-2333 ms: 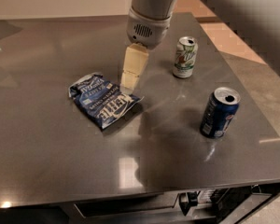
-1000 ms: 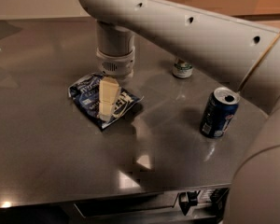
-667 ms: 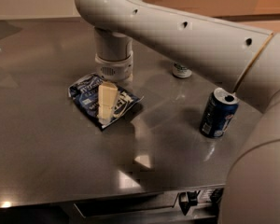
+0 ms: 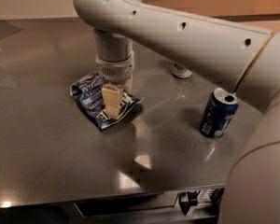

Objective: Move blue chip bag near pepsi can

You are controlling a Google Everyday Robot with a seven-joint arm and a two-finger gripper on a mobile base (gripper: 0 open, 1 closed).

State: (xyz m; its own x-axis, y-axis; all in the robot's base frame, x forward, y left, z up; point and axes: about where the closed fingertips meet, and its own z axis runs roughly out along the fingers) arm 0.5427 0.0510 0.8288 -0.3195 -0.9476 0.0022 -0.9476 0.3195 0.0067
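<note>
The blue chip bag (image 4: 91, 99) lies crumpled on the grey metal table (image 4: 46, 143), left of centre. My gripper (image 4: 113, 107) points straight down onto the bag's right half, its pale fingertips touching the foil. The pepsi can (image 4: 218, 113) stands upright to the right, well apart from the bag, with its silver top showing. The arm reaches in from the upper right and crosses above the table.
A white and green can (image 4: 181, 70) stands at the back, mostly hidden behind the arm. The table's front edge (image 4: 130, 195) runs along the bottom, with a dark drawer gap below it. A pale wall stands behind the table.
The gripper came from above the bag's far right edge down onto the bag. The arm has swung over the white and green can and hides most of it. Bag and pepsi can have not moved.
</note>
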